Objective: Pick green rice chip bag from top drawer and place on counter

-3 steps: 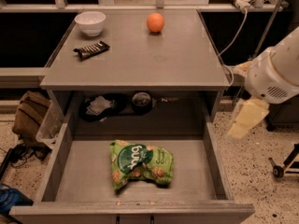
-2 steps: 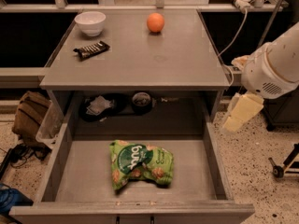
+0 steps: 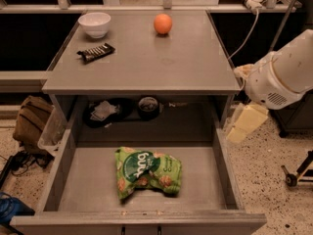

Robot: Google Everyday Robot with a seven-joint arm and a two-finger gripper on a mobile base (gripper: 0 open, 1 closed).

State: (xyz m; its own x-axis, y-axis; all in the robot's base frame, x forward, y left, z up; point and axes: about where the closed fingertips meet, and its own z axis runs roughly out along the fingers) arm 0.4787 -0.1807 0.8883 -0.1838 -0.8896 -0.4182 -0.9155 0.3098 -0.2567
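Inside the pulled-out top drawer point(image 3: 61, 166), on its flat bottom near the middle, the green rice chip bag point(image 3: 146, 173) lies crumpled with its logo up; on the counter point(image 3: 146, 65) above sit a white bowl point(image 3: 95, 23), an orange point(image 3: 163, 23) and a black candy bar point(image 3: 96, 52), all apart; the gripper point(image 3: 247, 124) hangs outside the drawer's right wall, below counter level, well apart from the bag; it is spread wide open; it has no hold on the bag.
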